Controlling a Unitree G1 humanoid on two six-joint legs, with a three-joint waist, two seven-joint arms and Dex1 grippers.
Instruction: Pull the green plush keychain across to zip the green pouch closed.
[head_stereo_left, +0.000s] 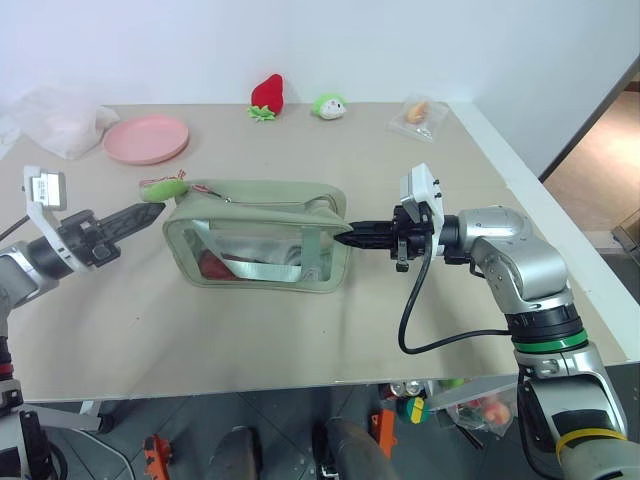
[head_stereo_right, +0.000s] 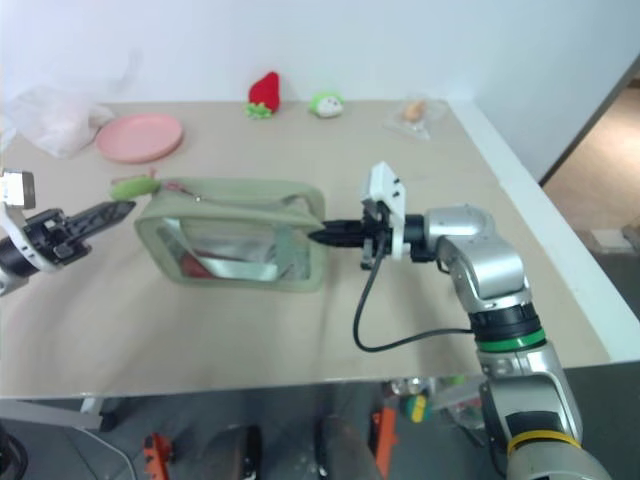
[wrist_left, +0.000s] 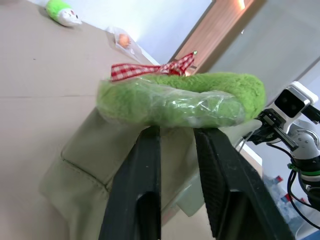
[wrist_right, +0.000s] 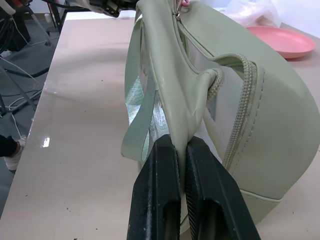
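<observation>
The boxy sage-green fabric pouch (head_stereo_left: 262, 235) is pinched at its end seam by the closed right claw (head_stereo_left: 347, 237). The small bright-green plush keychain (wrist_left: 180, 102) is met by the slightly parted left claw (wrist_left: 177, 137), though a grip cannot be confirmed.

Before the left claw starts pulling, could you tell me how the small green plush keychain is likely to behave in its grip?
The small bright-green oval plush keychain looks fuzzy and soft, so it would probably squash rather than resist. Its clear wrapping looks glossy, so it may slip. It hangs off the boxy sage-green fabric pouch, which the right claw pinches, so a pull may tug that soft fabric.
</observation>
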